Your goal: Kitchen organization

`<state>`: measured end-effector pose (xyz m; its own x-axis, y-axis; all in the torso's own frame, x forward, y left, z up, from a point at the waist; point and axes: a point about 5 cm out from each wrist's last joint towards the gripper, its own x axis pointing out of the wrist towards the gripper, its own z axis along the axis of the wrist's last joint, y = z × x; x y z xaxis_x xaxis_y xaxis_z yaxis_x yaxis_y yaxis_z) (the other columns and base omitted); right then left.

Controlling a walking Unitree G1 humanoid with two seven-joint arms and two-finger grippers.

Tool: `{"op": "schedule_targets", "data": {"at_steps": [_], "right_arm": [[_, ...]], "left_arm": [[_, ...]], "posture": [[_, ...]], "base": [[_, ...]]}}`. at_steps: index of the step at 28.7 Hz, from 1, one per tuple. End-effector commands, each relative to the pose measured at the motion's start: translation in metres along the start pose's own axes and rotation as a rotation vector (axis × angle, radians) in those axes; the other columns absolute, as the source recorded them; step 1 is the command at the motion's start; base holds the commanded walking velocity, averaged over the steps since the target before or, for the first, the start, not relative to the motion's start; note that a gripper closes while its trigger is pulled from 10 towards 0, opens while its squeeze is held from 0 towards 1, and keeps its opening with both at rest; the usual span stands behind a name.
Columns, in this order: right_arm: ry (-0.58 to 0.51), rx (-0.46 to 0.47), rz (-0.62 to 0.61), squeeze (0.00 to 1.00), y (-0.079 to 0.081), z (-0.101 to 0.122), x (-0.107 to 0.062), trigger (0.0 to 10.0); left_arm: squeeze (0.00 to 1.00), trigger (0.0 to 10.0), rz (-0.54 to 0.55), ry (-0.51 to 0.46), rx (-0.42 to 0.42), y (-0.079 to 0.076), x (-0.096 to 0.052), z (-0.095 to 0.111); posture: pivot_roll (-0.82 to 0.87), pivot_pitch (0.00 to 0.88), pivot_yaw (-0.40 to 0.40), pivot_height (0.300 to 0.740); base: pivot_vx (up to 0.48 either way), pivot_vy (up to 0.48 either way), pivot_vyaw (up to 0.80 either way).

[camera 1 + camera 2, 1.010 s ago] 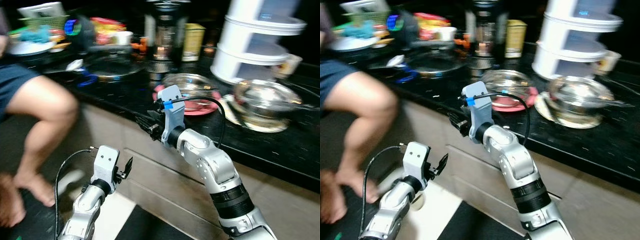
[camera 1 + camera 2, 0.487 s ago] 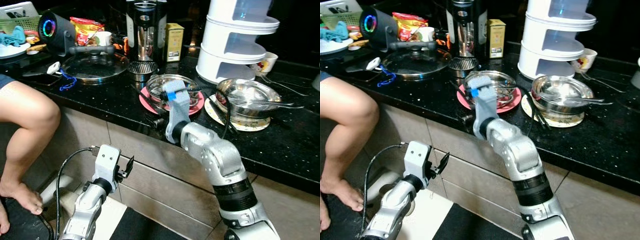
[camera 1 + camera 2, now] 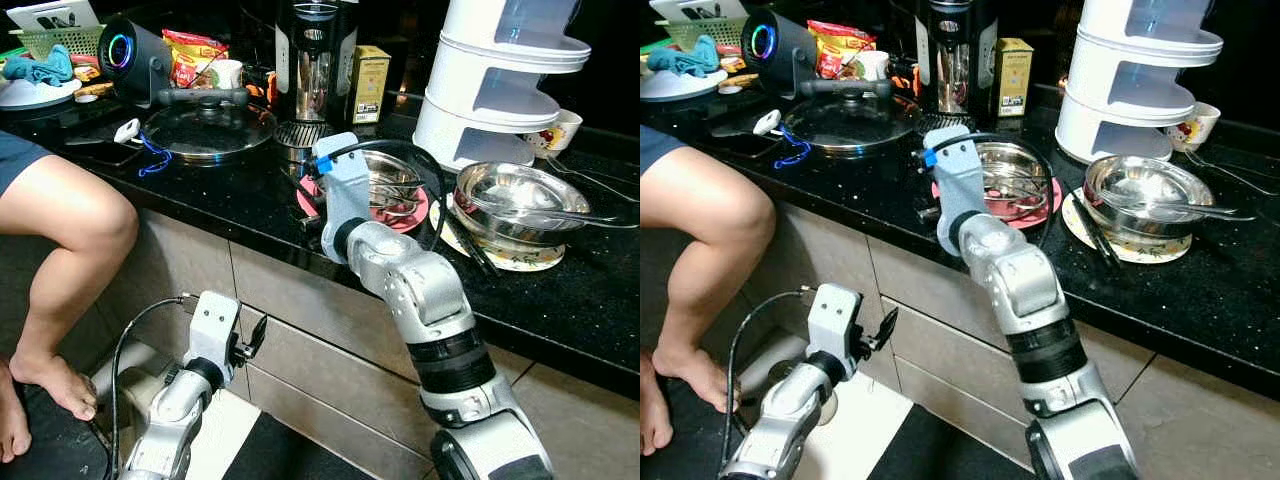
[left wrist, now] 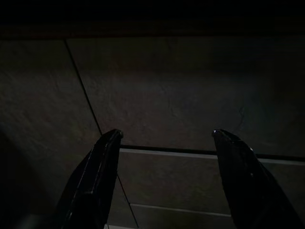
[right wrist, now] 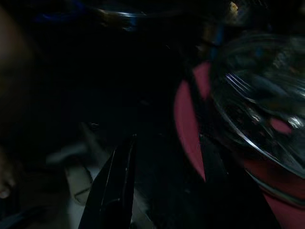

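The right gripper (image 5: 162, 157), fingers spread, hovers at the red plate (image 5: 188, 129), seemingly lining up to grasp its rim.

The right arm (image 3: 420, 300) reaches up to the black bench (image 3: 240, 195), its wrist beside a red plate (image 3: 415, 215) carrying a glass bowl (image 3: 392, 180). The left gripper (image 3: 252, 338) hangs low by the cabinet front. A person's bare leg (image 3: 60, 240) is at left.

Dim kitchen with a black speckled counter (image 3: 230, 205)

Grey-beige stone cabinet fronts (image 3: 290, 300) run below it; at 6 o'clock a pale floor tile (image 3: 225, 440) meets a dark mat (image 3: 300, 455). Light falls from 12 o'clock, leaving the back in shadow.
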<state>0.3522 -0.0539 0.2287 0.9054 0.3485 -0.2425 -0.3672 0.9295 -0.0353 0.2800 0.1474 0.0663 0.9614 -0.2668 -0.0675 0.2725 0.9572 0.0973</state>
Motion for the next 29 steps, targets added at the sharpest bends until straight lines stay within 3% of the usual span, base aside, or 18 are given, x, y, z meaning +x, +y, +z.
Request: {"op": "schedule_targets", "data": {"at_steps": [1,4,11,23,29], "right_arm": [[0.014,0.001,-0.039,0.0,-0.007,0.0,0.001,10.0],[0.068,0.023,-0.096,0.0,-0.019,-0.004,0.004,10.0],[0.107,0.022,-0.11,0.0,-0.023,-0.006,0.004,10.0],[0.174,0.084,-0.035,0.0,-0.016,-0.012,0.004,10.0],[0.165,0.071,-0.043,0.0,-0.017,-0.01,0.003,10.0]], "left_arm": [[0.0,10.0,-0.011,-0.005,0.011,-0.004,0.002,0.003],[0.0,10.0,-0.011,-0.007,0.006,-0.004,0.003,0.004],[0.0,10.0,-0.012,-0.007,0.003,-0.005,0.003,0.005],[0.0,10.0,-0.009,-0.006,-0.001,-0.005,0.003,0.005],[0.0,10.0,-0.008,-0.006,-0.002,-0.005,0.003,0.005]], "posture": [[0.0,0.0,-0.031,0.74],[-0.01,0.0,-0.031,0.74],[-0.01,0.0,-0.031,0.74],[-0.01,0.0,-0.03,0.74],[-0.02,0.0,-0.03,0.74]], "base": [[0.0,0.0,0.0],[0.0,0.0,0.0],[0.0,0.0,0.0],[0.0,0.0,0.0],[0.0,0.0,0.0]]}}
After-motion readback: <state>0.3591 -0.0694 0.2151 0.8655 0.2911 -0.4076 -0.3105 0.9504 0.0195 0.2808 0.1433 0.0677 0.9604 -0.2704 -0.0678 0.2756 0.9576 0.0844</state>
